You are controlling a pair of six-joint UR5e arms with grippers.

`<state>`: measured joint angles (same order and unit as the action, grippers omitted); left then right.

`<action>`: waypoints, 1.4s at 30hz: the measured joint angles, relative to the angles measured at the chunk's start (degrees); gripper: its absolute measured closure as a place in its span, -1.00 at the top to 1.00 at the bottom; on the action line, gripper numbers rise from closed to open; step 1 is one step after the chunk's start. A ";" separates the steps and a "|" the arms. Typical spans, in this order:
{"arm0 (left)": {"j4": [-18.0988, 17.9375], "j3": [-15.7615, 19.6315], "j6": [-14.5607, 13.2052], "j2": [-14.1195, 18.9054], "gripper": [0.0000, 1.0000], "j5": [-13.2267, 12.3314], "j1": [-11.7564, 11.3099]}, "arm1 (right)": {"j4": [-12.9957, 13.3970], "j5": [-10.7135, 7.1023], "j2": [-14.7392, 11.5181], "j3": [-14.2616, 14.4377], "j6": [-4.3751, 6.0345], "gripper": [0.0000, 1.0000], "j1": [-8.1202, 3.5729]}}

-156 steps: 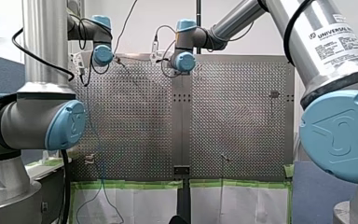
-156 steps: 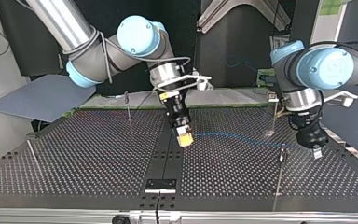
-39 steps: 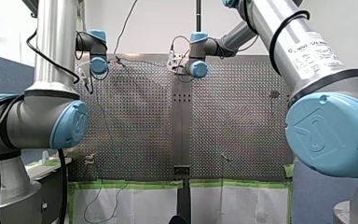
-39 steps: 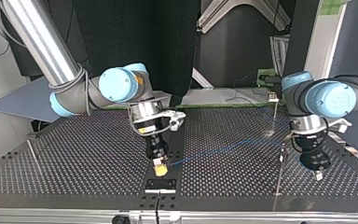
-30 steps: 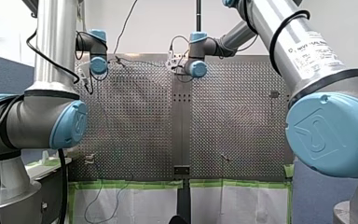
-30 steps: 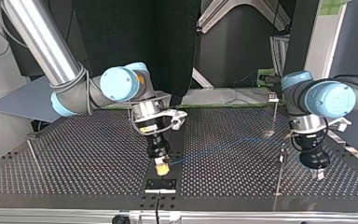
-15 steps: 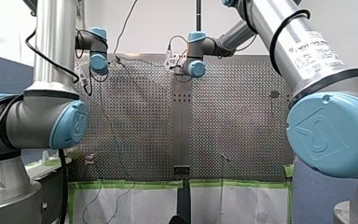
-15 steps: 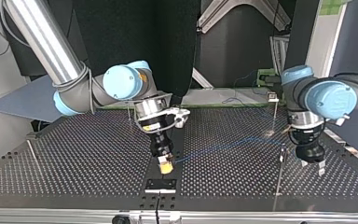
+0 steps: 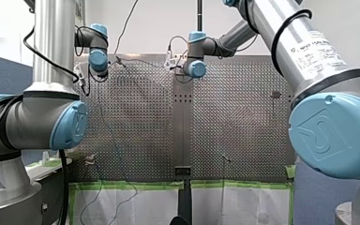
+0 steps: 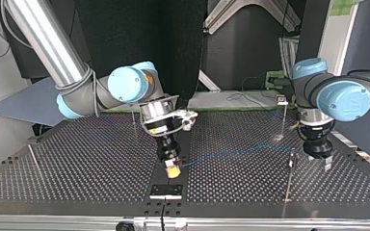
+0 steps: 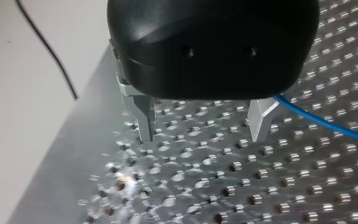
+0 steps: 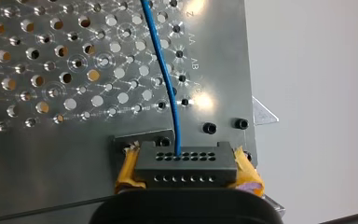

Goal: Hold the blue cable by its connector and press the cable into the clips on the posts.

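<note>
In the right wrist view my right gripper [image 12: 186, 171] is shut on a black connector [image 12: 184, 164] between yellow pads [image 12: 249, 179], and the blue cable [image 12: 165, 79] runs out of it over the perforated table. In the top view that gripper [image 10: 173, 171] hangs near the table's middle front. From there the blue cable [image 10: 236, 154] stretches to a thin post [image 10: 291, 161] at the view's right. My left gripper [image 10: 322, 161] hovers just beside that post. In the left wrist view its metal fingers [image 11: 142, 116] stand open and empty, with the cable [image 11: 326, 123] passing beside one finger.
More thin posts stand on the table: one behind at the top view's right [image 10: 284, 108], one at the back middle [image 10: 132, 113], one leaning at the left [image 10: 33, 161]. A black bracket [image 10: 165, 190] sits at the front edge under the right gripper.
My left gripper has opened, let go of the cable and pulled up and back from the near post. My right gripper, still holding the connector, has shifted slightly to the top view's right.
</note>
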<state>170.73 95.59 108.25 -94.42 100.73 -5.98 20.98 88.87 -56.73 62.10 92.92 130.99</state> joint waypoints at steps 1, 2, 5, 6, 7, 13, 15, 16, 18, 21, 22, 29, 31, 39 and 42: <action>0.58 0.42 -0.09 0.34 1.00 -0.16 0.01 | -0.05 0.00 0.00 0.00 -0.06 -1.00 0.07; 0.93 0.77 -0.10 0.67 1.00 -0.24 0.01 | -0.09 0.00 0.00 0.00 -0.09 -1.00 0.12; 1.63 1.85 -0.06 2.08 1.00 -0.42 -0.03 | -0.18 0.00 -0.01 0.00 -0.15 -1.00 0.23; 1.73 2.15 -0.03 2.50 1.00 -0.45 -0.06 | -0.19 0.00 -0.01 -0.01 -0.16 -1.00 0.25; 1.82 2.52 0.00 3.08 1.00 -0.55 -0.07 | -0.21 0.00 -0.01 0.00 -0.16 -1.00 0.28; 3.02 4.00 -0.12 6.07 1.00 -2.48 0.42 | -0.32 0.00 -0.01 -0.01 -0.18 -1.00 0.40; 3.58 4.32 -0.12 6.87 1.00 -3.24 0.72 | -0.36 0.00 -0.01 -0.03 -0.18 -1.00 0.43; 3.94 4.48 -0.11 7.48 1.00 -3.82 0.96 | -0.39 0.00 -0.01 -0.03 -0.18 -1.00 0.44; 4.55 4.63 -0.13 8.45 1.00 -4.77 1.37 | -0.44 0.00 -0.01 -0.02 -0.18 -1.00 0.47; 5.83 4.74 -0.39 9.96 1.00 -6.25 2.09 | -0.48 0.00 0.00 -0.02 -0.18 -1.00 0.47; 6.35 4.74 -0.67 10.55 1.00 -6.69 2.42 | -0.51 0.00 0.00 -0.01 -0.18 -1.00 0.48; 9.60 4.76 -2.12 13.88 1.00 -6.82 3.74 | -0.65 -0.01 0.00 0.01 -0.18 -1.00 0.48; 10.50 4.76 -2.28 14.94 1.00 -6.80 4.02 | -0.67 0.00 0.01 0.01 -0.18 -1.00 0.49; 13.32 4.75 -3.60 17.03 1.00 -6.87 5.74 | -0.83 -0.06 0.02 0.00 -0.18 -1.00 0.47; 13.53 4.73 -4.02 17.00 1.00 -6.97 6.23 | -0.93 -0.06 0.01 0.01 -0.23 -1.00 0.47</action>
<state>184.26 100.31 104.23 -77.42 93.76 0.25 20.05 88.81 -56.72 62.11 92.69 131.46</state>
